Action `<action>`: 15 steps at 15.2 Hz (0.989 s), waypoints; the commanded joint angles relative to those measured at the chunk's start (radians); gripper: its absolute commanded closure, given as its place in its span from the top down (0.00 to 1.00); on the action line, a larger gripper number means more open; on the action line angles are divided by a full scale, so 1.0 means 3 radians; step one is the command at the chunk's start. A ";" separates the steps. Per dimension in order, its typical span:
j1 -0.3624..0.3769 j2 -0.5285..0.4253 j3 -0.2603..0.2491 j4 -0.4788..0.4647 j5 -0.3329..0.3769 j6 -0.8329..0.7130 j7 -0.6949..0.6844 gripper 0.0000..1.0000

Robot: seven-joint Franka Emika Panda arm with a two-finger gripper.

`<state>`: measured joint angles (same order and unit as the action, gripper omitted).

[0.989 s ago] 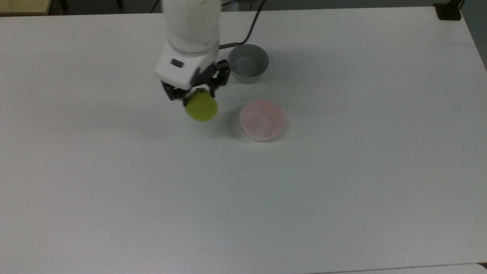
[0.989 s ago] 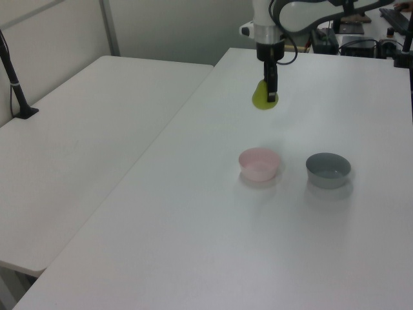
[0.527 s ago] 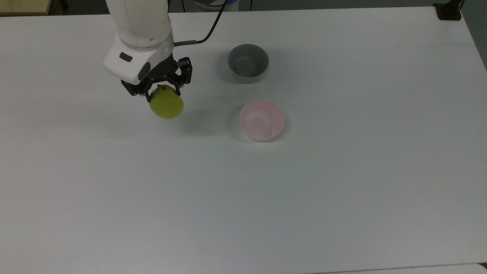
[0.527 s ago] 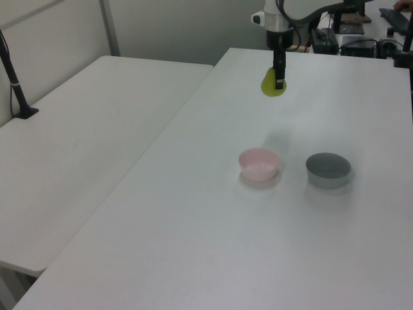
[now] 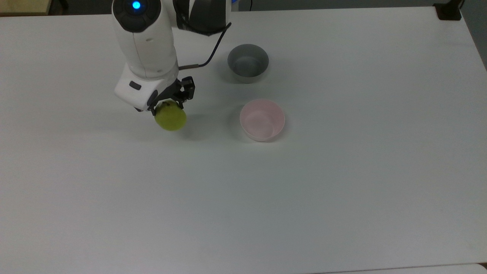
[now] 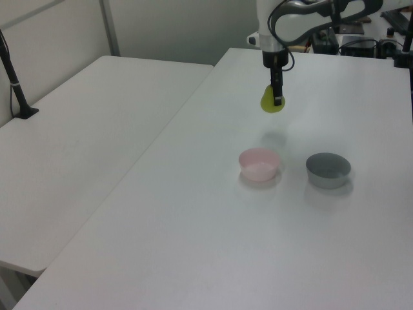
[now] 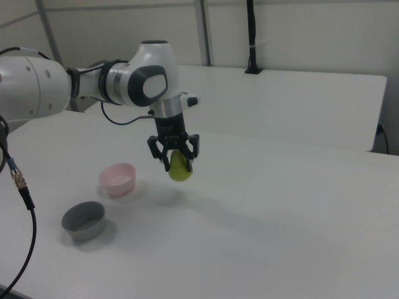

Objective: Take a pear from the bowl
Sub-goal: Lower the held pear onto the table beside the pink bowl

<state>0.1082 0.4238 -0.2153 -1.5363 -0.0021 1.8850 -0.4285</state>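
Starting at the top view's left, my gripper [image 5: 169, 105] is clamped on the pear [image 5: 171, 118], holding it in the air above the white table [image 5: 342, 182]. The black fingers [image 7: 189, 149] grip the wide belly, and only the rounded yellow-green bottom shows below them. In the right view the fruit dangles clear of the tabletop, with its faint shadow lying on the table beneath and to the right view's left of it.

I judge the pear light and firm, stiff enough not to give under my pads, but smooth-skinned and rounded, so it could slide or swing if I jerk it. Holding it across the belly puts the weight between the fingers, which looks stable enough hanging; a hold near the narrower neck would resist twisting less well, though it would need a smaller opening. Too hard a squeeze might bruise it.

Further to the top view's right, well apart from the fruit, sits the pink bowl [image 5: 262, 120], upright and with nothing in it. Beyond it, nearer the top view's upper edge, stands the grey bowl [image 5: 248, 62], also with nothing inside
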 commanded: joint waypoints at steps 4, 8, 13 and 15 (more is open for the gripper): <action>0.0084 0.0264 0.0012 -0.0089 -0.0008 0.0282 -0.0014 0.43; 0.0110 0.0321 0.0012 -0.0176 -0.0008 0.0420 -0.0003 0.48; 0.0084 0.0265 0.0012 -0.0176 0.0012 0.0369 0.0012 1.00; 0.0089 0.0148 0.0012 -0.0176 0.0012 0.0324 0.0134 1.00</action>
<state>0.1309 0.5274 -0.2091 -1.5588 -0.0042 1.9764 -0.4265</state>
